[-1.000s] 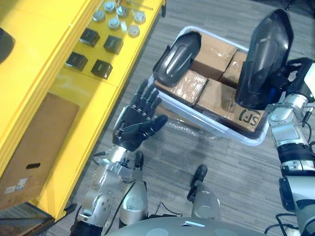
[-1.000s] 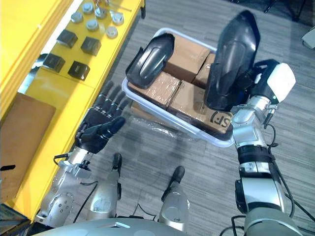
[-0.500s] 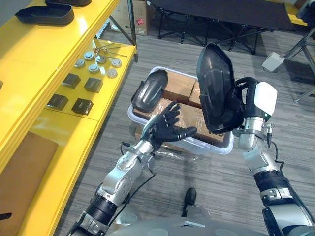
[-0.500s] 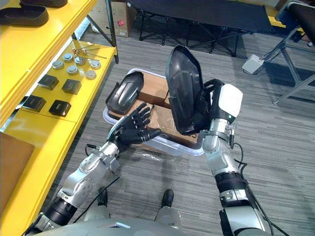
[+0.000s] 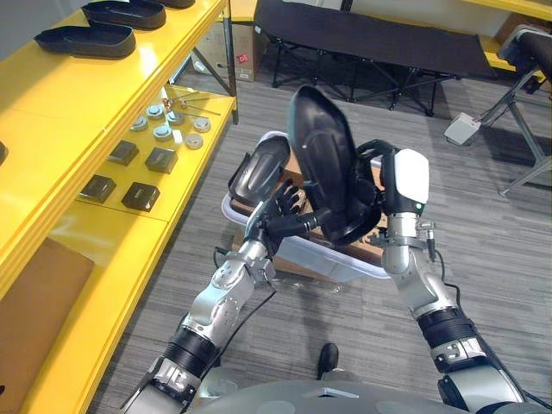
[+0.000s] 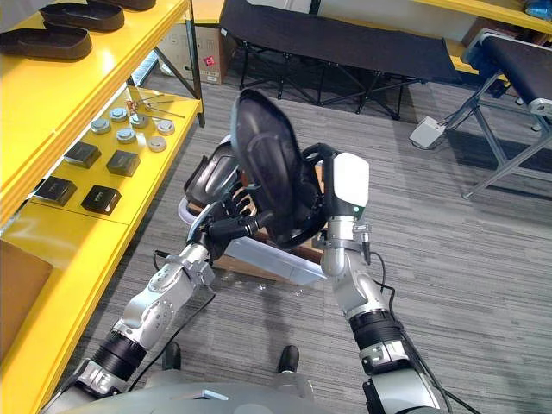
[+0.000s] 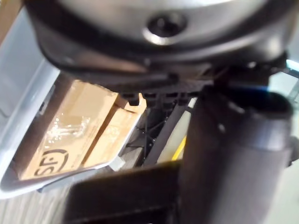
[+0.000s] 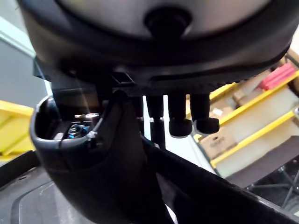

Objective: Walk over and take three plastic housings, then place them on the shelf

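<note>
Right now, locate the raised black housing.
The housing is mid-frame in the left eye view, in the right hand above the white bin, left hand alongside.

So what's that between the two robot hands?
A black plastic housing, upright: the right robot hand grips one edge, the left robot hand is open at the other side. Both eye views show it.

Two silver-grey arms of rounded metal segments: the left arm (image 5: 226, 289) and the right arm (image 5: 416, 278), each with black bands at the joints. The left robot hand (image 5: 278, 217) and right robot hand (image 5: 380, 175) are dark; a glossy white cover (image 5: 411, 177) sits by the right one.
</note>
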Controlling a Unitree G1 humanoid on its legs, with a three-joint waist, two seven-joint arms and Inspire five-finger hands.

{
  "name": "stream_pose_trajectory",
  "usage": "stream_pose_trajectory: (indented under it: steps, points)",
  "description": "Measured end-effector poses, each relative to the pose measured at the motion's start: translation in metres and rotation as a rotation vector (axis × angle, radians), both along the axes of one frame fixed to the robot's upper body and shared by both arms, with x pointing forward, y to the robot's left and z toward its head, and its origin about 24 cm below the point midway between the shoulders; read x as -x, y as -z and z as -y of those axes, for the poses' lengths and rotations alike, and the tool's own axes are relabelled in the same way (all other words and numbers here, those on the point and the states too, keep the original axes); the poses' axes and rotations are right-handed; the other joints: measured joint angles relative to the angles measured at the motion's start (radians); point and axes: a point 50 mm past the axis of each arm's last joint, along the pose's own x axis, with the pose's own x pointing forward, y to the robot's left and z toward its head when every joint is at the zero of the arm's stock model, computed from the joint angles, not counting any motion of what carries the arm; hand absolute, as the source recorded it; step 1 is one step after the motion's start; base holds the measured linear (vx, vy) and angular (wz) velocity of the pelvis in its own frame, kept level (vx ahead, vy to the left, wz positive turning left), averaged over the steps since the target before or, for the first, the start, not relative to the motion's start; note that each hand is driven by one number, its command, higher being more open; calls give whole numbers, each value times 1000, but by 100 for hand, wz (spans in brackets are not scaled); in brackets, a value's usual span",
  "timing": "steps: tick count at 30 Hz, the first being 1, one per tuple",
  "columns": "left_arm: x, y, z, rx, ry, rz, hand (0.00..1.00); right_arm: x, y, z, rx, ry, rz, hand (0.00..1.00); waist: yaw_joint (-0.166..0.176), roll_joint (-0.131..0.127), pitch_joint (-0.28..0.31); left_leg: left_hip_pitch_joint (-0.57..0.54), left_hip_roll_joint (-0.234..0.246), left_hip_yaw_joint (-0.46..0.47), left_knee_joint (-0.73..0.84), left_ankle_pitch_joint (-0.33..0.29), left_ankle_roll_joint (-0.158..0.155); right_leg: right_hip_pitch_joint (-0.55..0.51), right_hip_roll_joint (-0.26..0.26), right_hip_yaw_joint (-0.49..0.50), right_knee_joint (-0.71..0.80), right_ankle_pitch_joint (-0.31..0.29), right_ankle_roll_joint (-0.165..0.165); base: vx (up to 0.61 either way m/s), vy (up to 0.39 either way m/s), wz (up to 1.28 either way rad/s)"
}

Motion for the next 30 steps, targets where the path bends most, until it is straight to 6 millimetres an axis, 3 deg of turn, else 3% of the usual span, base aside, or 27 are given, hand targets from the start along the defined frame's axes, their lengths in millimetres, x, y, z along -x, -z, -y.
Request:
stream_pose_trajectory:
  steps: [8,9,17,24,30]
  points:
    - [5,5,17,118,42,-73,100,5,12,-23,-14,-83,-62,0,5,10,-15,6,-1,-1,0,0,0,5,-1,-1,0,0,1,0,0,0]
    - [5,4,18,124,50,-73,0,5,14,-26,-10,-94,-69,0,6,10,-15,6,-1,-1,0,0,0,5,-1,-1,0,0,1,0,0,0]
    - [5,5,20,121,49,-82,0,7,20,-30,-30,-93,-83,0,8,25,-32,5,-2,-3,0,0,0,8,-2,-8,0,1,1,0,0,0]
    - [3,29,7,155,-56,-234,0,15,22,-43,-62,-150,-54,0,7,23,-50,8,-2,-5,0,-1,1,11,-3,-14,-1,1,1,0,0,0]
    - [3,27,6,190,-86,-232,0,16,23,-49,-81,-161,-48,0,8,21,-52,11,-2,-9,0,-4,5,18,-4,-21,-1,0,2,0,0,1]
